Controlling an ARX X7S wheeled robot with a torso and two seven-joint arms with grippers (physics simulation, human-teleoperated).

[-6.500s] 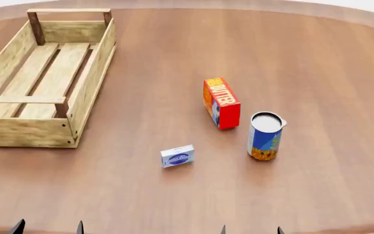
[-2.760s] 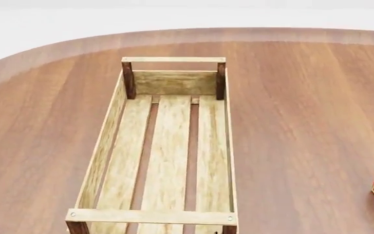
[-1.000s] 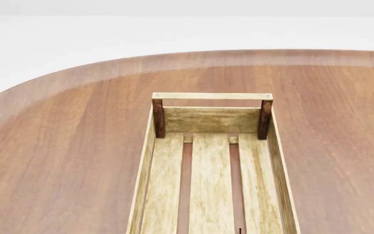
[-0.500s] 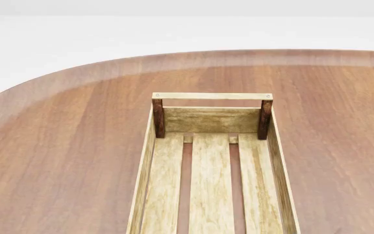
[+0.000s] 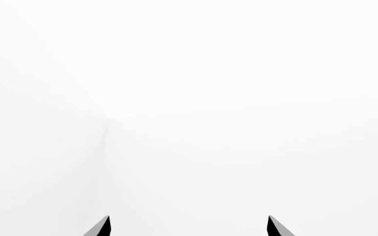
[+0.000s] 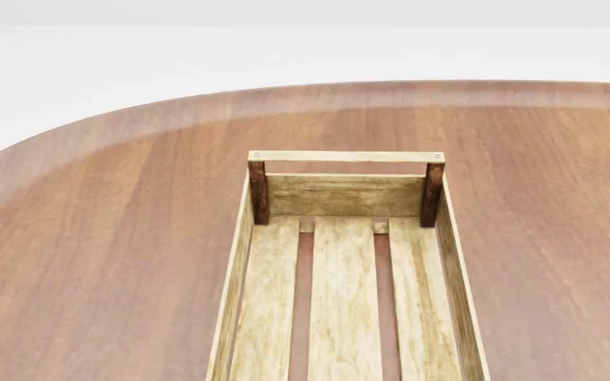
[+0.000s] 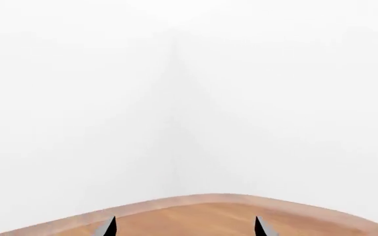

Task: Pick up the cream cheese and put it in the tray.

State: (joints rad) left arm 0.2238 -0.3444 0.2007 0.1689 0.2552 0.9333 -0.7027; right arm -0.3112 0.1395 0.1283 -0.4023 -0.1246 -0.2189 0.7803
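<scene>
The tray [image 6: 345, 200], a long light-wood crate with slatted bottom and dark corner posts, fills the lower middle of the head view, its far end rail toward the table's far edge. Nothing lies in the part of it that shows. The cream cheese is out of view in every frame. Neither gripper shows in the head view. In the left wrist view my left gripper [image 5: 189, 227] is open, its two dark fingertips wide apart against plain white. In the right wrist view my right gripper [image 7: 185, 227] is open and empty, its tips over the table's far edge [image 7: 202, 200].
The round brown wooden table [image 6: 114, 238] spreads on both sides of the tray, with its curved far edge against a white background. The butter box and the can are out of view.
Since 6.5 s ago the head view has swung left and up onto the tray, leaving the cream cheese, butter box and can out of view. Over the last second nothing has changed.
</scene>
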